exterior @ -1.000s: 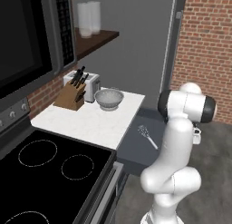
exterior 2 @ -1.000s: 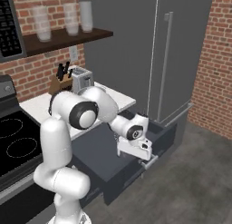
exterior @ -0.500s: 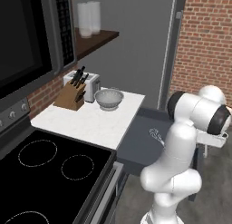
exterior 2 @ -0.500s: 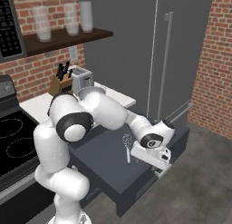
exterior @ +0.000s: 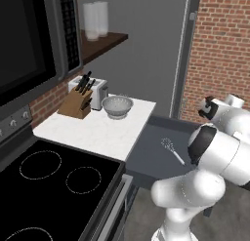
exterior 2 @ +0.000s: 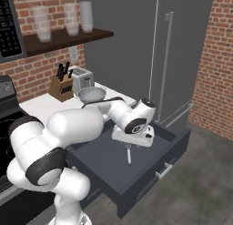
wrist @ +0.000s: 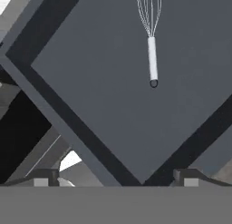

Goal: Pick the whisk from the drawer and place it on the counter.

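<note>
Swung in from above the open drawer's front edge to further over the drawer within the last second, tool (exterior 2: 136, 138) now poised over the whisk (exterior 2: 129, 153), jaws spread wide and empty; approach looks done, descent next. Whisk (wrist: 151, 35) flat on drawer floor (wrist: 104, 96) ahead of the fingertips (wrist: 43, 178), handle end nearer the tool, wire head pointing away, long axis running roughly along the tool's line of sight

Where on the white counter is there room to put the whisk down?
The counter is bare across its front half, between the stovetop and the open drawer. The back is crowded: knife block, toaster and colander stand along the wall. The whisk lies in the drawer, with the hand open above it.
</note>
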